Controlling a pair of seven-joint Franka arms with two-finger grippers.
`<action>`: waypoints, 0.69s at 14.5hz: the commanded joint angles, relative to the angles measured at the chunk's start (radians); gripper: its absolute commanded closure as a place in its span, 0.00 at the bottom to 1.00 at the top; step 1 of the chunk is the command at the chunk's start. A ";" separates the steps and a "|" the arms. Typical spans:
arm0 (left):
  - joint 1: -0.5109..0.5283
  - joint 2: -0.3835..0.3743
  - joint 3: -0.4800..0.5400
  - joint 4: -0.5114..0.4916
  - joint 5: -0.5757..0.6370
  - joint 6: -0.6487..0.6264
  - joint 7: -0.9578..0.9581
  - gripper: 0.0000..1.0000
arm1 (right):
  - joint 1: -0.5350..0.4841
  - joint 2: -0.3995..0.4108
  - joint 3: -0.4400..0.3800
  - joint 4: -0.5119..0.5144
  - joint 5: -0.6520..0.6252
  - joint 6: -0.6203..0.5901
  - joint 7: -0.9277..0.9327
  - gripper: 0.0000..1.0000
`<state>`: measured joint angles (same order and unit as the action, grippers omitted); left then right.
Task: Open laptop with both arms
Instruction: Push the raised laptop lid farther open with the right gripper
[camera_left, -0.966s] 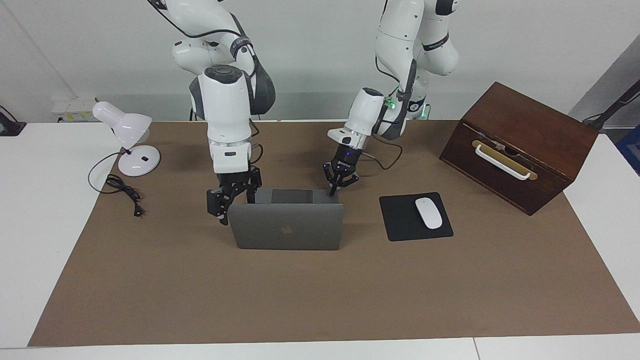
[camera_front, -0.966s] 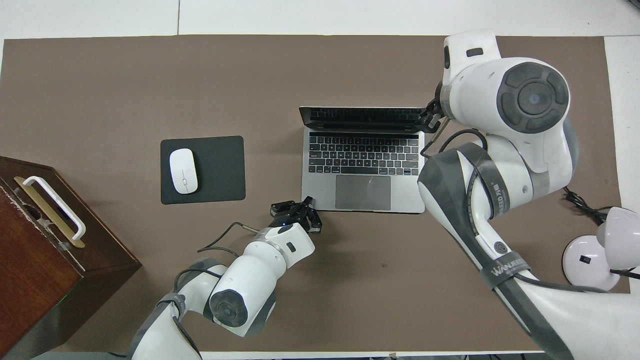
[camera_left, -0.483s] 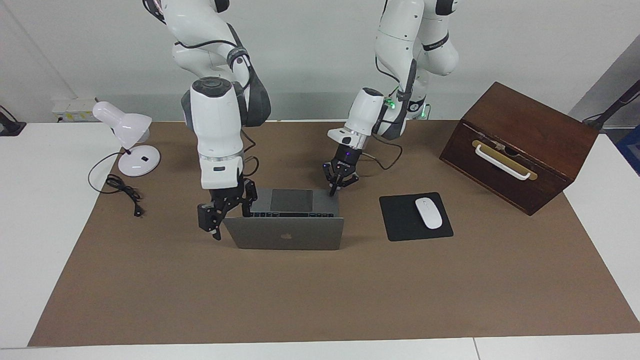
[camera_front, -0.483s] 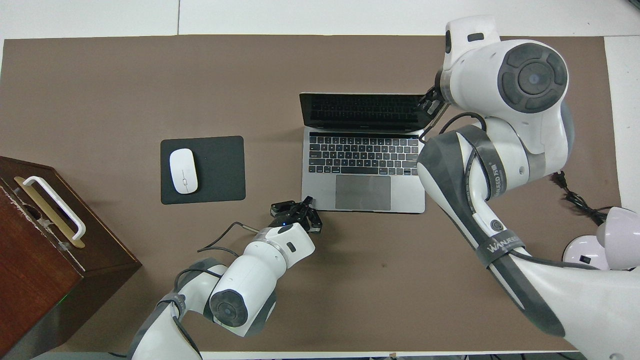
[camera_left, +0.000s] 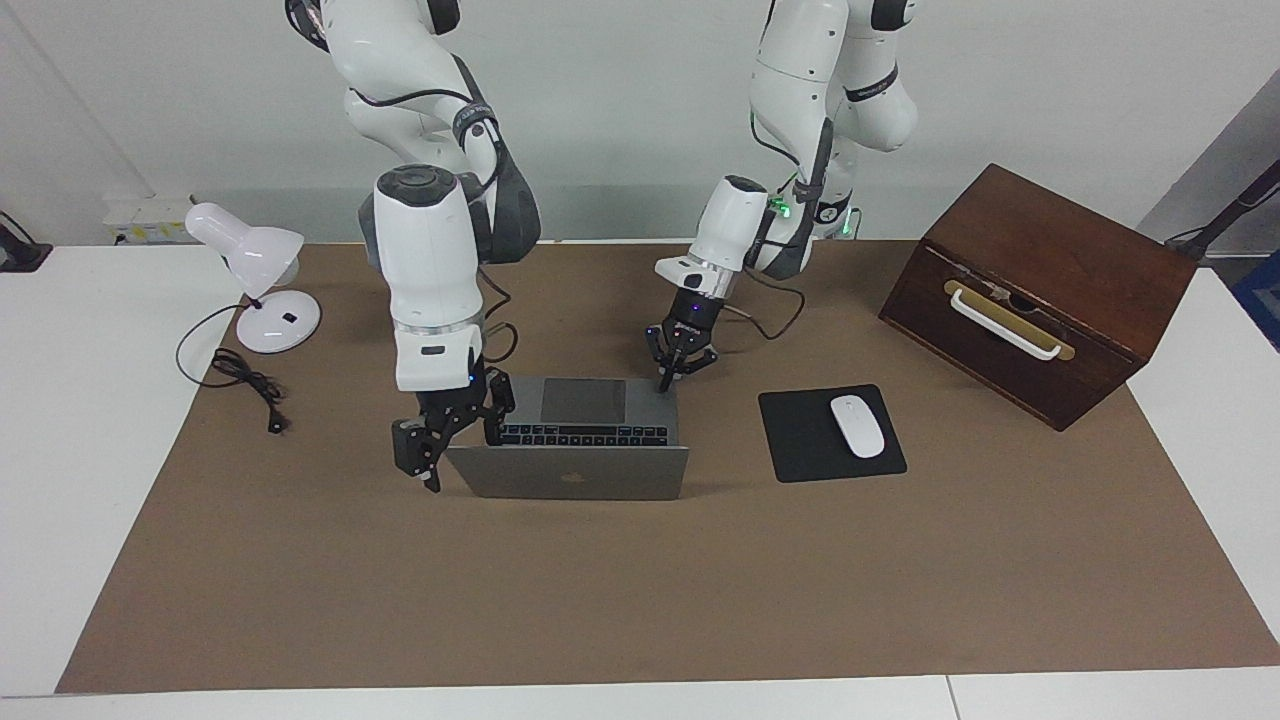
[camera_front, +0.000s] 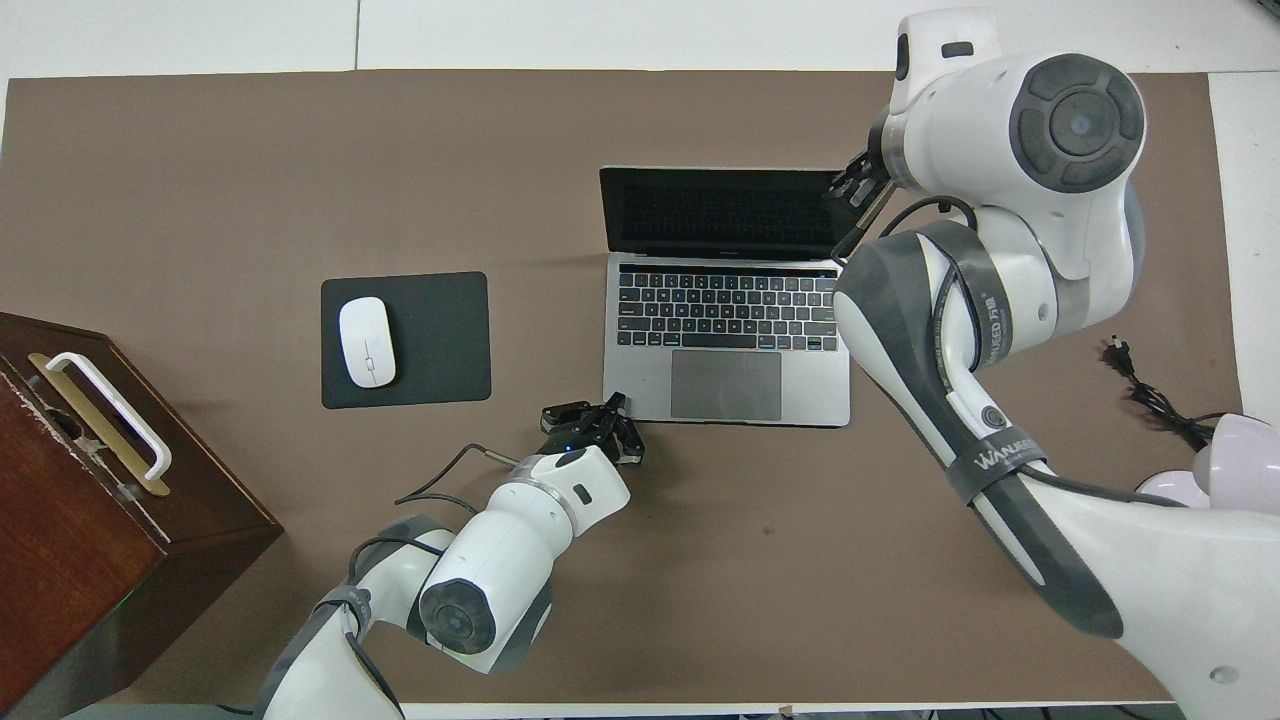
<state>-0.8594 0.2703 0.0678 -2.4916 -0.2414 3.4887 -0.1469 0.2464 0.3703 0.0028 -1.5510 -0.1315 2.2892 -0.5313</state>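
- Overhead view, laptop (camera_front: 727, 340): silver-grey, lid raised well past upright, on the brown mat (camera_front: 200, 170) in the middle of the worktop (camera_left: 60, 400); keyboard and trackpad exposed.
- Right gripper (camera_left: 447, 428): at the lid's corner toward the right arm's end; fingers spread, one either side of the lid edge. Largely covered from above by the arm's own wrist.
- Left gripper (camera_left: 678, 366): tip down on the base's corner nearest the robots, toward the left arm's end; fingers look pressed together.
- Black mouse pad (camera_front: 405, 340) with white mouse (camera_front: 366, 342): beside the laptop, toward the left arm's end.
- Dark wooden box (camera_left: 1040, 290), white handle: farther toward that end; cut off in the overhead view.
- White desk lamp (camera_left: 262, 285), black cord (camera_left: 245, 380): toward the right arm's end; lamp mostly hidden from above.
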 joint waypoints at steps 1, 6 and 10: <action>-0.020 0.046 0.010 0.025 -0.036 0.015 0.013 1.00 | -0.007 0.013 0.009 0.043 0.039 -0.084 -0.026 0.00; -0.018 0.046 0.010 0.025 -0.036 0.015 0.013 1.00 | 0.001 -0.062 0.009 0.038 0.089 -0.255 -0.018 0.00; -0.007 0.046 0.010 0.031 -0.036 0.015 0.012 1.00 | -0.012 -0.137 0.009 0.032 0.131 -0.426 0.104 0.00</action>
<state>-0.8594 0.2704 0.0681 -2.4912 -0.2417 3.4888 -0.1469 0.2509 0.2762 0.0048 -1.5073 -0.0524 1.9347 -0.4841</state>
